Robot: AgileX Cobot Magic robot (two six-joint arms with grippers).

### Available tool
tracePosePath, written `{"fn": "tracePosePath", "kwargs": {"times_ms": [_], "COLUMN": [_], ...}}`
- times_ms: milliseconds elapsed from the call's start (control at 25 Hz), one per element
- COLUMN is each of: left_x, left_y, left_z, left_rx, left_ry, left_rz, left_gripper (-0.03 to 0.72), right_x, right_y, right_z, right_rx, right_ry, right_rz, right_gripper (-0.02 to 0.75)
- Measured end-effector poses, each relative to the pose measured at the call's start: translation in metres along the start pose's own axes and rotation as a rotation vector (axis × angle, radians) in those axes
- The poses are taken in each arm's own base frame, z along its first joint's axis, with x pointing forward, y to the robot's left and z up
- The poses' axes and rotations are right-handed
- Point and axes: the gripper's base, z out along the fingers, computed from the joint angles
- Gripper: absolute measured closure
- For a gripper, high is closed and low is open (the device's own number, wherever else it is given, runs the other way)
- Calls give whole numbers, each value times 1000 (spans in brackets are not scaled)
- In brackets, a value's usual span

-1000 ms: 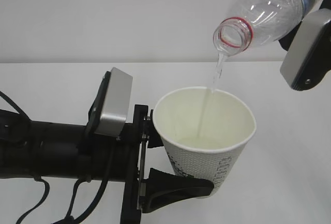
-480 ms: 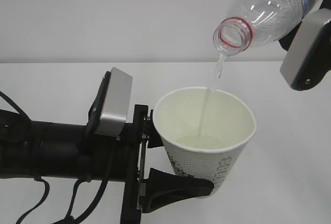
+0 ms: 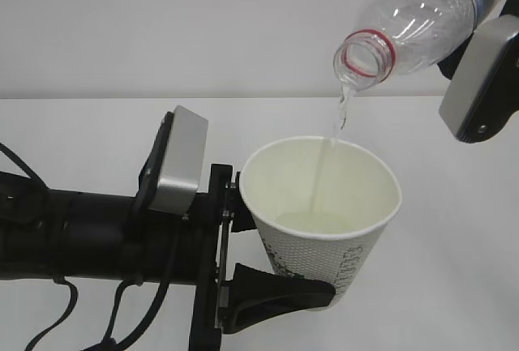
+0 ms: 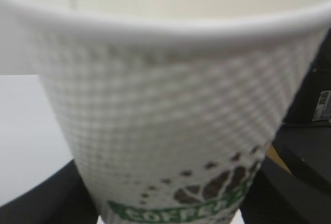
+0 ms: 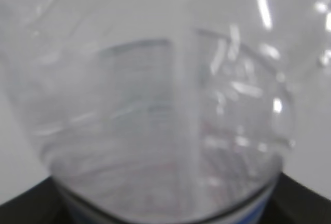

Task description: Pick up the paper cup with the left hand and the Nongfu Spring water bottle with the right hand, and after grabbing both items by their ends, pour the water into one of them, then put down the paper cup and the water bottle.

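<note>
The white paper cup (image 3: 324, 229) with dotted print stands upright in the air, and my left gripper (image 3: 312, 258) is shut on its lower half from the left. One black finger (image 3: 280, 293) wraps the front. Up close the cup (image 4: 170, 105) shows its green logo between both fingers (image 4: 46, 198). Above it, the clear capless water bottle (image 3: 422, 14) is tipped with its red-ringed mouth down-left. A thin stream of water (image 3: 328, 152) falls into a shallow pool (image 3: 316, 223) in the cup. My right gripper (image 5: 165, 211) is shut on the bottle (image 5: 155, 94), which fills that view.
A white table (image 3: 81, 124) lies below, with a white wall behind. The grey block on the left arm (image 3: 178, 160) sits just left of the cup. The grey block on the right arm (image 3: 478, 75) hangs at the top right. Dark equipment (image 4: 315, 105) shows behind the cup.
Water keeps running from the bottle into the cup. Both arms, the cup and the bottle hold the same places.
</note>
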Motion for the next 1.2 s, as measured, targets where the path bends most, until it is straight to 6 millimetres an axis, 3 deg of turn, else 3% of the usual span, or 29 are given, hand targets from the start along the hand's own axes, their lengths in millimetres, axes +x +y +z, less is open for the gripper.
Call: {"fn": "tracePosePath", "kwargs": {"times_ms": [1200], "left_x": [1], "left_y": [1], "left_z": [0], "left_rx": [-6], "left_ry": [13], "left_rz": [0], "left_gripper": [161], "right_x": [0], "right_y": [0], "right_z": [0], "right_rx": [2], "right_ry": [0], "right_rz": [-6], "right_gripper": [253]}}
